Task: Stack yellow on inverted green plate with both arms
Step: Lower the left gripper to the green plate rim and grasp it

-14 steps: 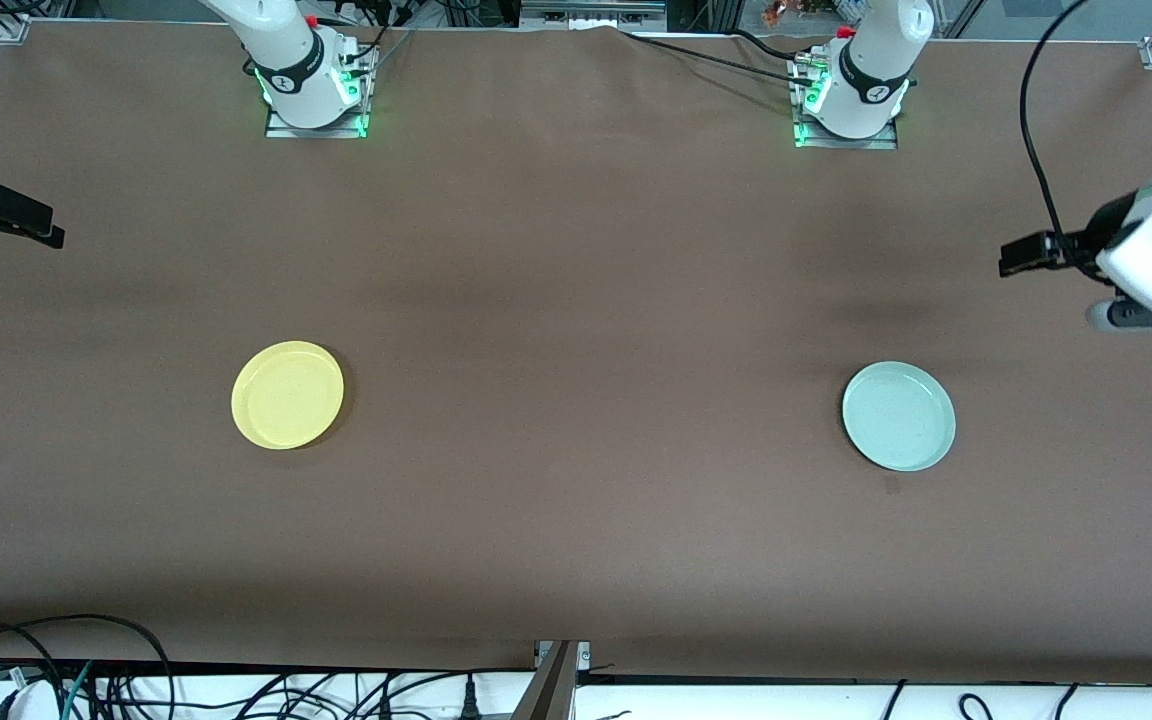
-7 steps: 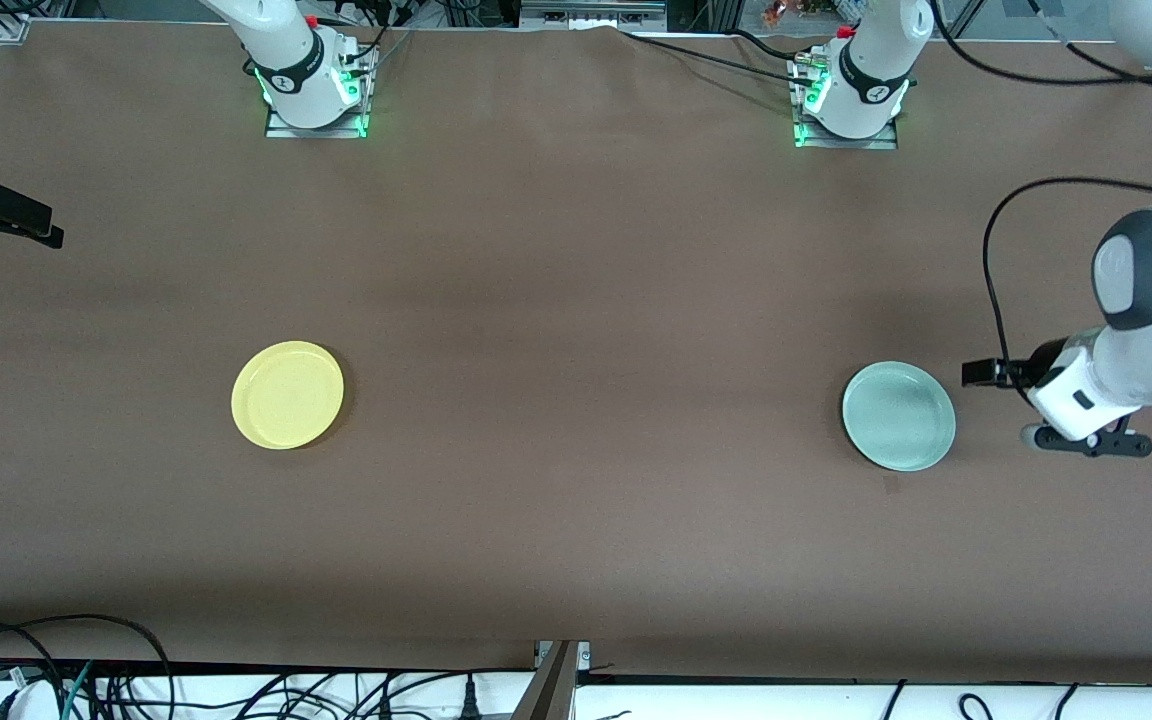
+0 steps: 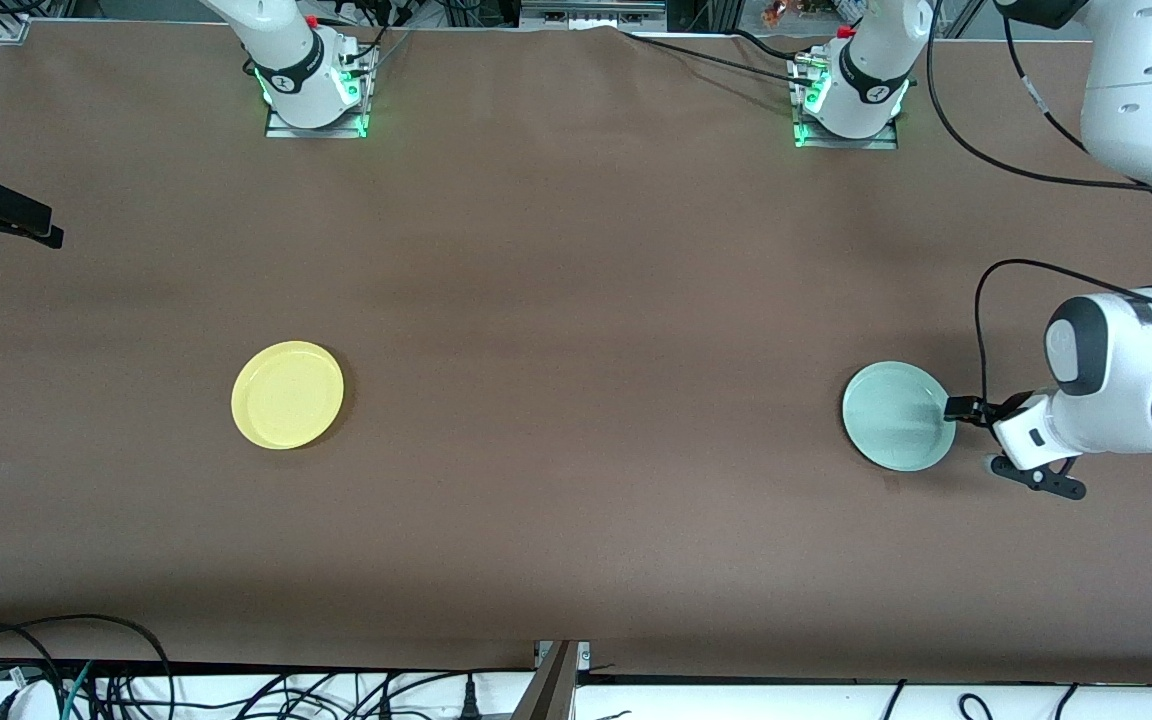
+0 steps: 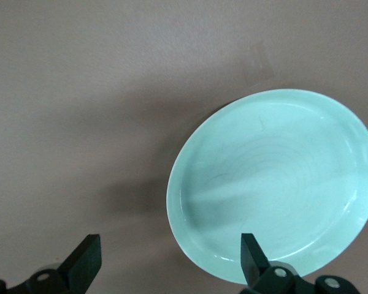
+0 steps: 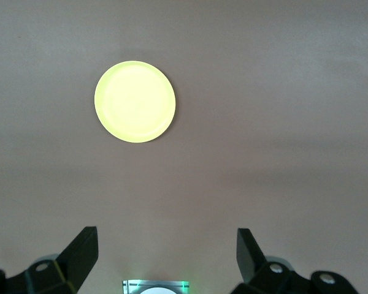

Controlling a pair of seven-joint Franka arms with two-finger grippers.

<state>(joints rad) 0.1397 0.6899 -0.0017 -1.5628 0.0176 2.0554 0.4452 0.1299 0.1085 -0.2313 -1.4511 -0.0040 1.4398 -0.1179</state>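
Note:
The yellow plate [image 3: 287,394] lies right way up toward the right arm's end of the table, and also shows in the right wrist view [image 5: 135,101]. The pale green plate [image 3: 898,416] lies hollow side up toward the left arm's end. My left gripper [image 3: 964,409] is low beside the green plate's rim, on the side toward the table's end. In the left wrist view the left gripper [image 4: 170,260] is open, with the green plate's [image 4: 276,184] rim between its fingers. My right gripper [image 3: 31,225] waits at the table's end, open and empty in its wrist view [image 5: 165,251].
The brown table [image 3: 576,330] carries only the two plates. The arm bases [image 3: 316,90] [image 3: 851,95] stand along the edge farthest from the front camera. Cables hang along the nearest edge [image 3: 86,670]. The right arm's base shows in its wrist view [image 5: 154,286].
My left arm has swung down from above the table's end to the green plate's rim. The right arm and both plates have not moved.

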